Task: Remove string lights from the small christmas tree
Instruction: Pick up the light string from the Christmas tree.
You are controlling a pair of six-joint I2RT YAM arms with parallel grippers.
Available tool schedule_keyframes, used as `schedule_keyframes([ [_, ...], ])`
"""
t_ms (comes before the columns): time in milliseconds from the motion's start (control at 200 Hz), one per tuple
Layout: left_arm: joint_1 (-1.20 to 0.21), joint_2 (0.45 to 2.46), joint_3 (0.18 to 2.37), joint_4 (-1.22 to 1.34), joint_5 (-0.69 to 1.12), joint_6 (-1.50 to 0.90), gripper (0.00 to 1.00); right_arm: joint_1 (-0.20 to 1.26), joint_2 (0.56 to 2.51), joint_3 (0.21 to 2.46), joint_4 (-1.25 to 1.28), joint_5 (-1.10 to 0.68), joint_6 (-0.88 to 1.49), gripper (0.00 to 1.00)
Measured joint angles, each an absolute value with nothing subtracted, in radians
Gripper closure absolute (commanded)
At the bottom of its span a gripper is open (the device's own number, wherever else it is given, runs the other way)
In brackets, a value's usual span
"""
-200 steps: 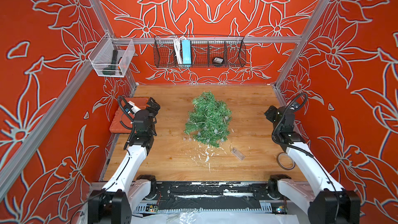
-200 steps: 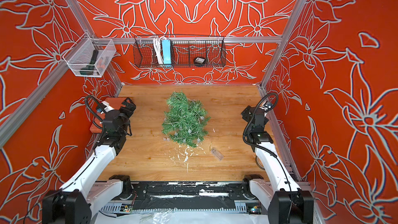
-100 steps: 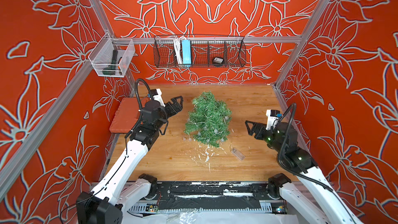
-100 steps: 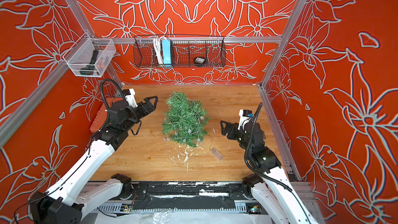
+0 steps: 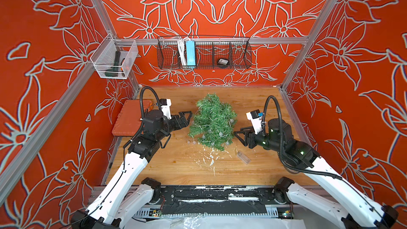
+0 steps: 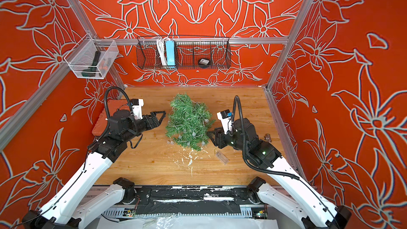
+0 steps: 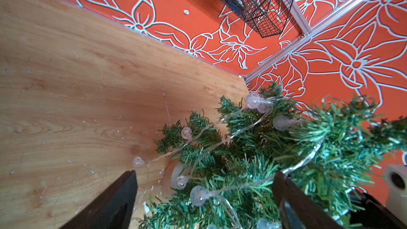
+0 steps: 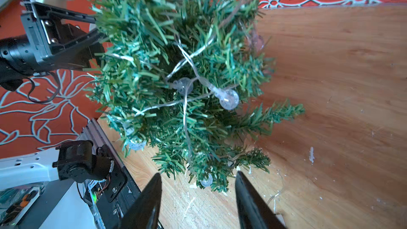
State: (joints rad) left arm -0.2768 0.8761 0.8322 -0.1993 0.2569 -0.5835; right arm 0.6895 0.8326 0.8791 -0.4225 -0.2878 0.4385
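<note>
The small bushy christmas tree of green tinsel-like needles stands upright on the pale wooden table, directly between the two sets of fingers, its tip pointing up. The string lights, a thin coppery wire with clear round bulbs, are still looped across its branches. The black left fingers stand wide apart and empty, their tips right at the tree's edge. In the left wrist view the lower branches and a few bulbs sit in the gap between them, and needles overlap one tip; whether it touches them I cannot tell. The black right fingers are at the opposite edge of the tree, parted more narrowly than the left pair, with nothing between them. One bulb at the tree's rim hangs just ahead of their gap. The clear plastic battery box at the wire's end lies flat on the table, near the right fingers and clear of the needles. A flat orange ribbed case lies behind the left fingers, on the side away from the tree. White flecks dot the table below the tree, between both pairs of fingers.
</note>
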Motion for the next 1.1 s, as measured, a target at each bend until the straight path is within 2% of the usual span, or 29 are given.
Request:
schedule_keyframes([
  [240,-0.277,0.876,0.832,-0.2,0.294,-0.574,0.12,0.725,0.874,0.897,-0.415,-0.289,0.421,0.51],
  [450,-0.277,0.884,0.826,-0.196,0.329,-0.572,0.13,0.728,0.934,0.971,-0.407,-0.274,0.391,0.58],
  [996,-0.277,0.884,0.819,-0.197,0.361,-0.561,0.13,0.728,1.004,0.973,-0.389,-0.247,0.365,0.7],
  [1096,-0.277,0.884,0.819,-0.197,0.363,-0.561,0.13,0.728,1.011,0.973,-0.388,-0.246,0.363,0.76],
])
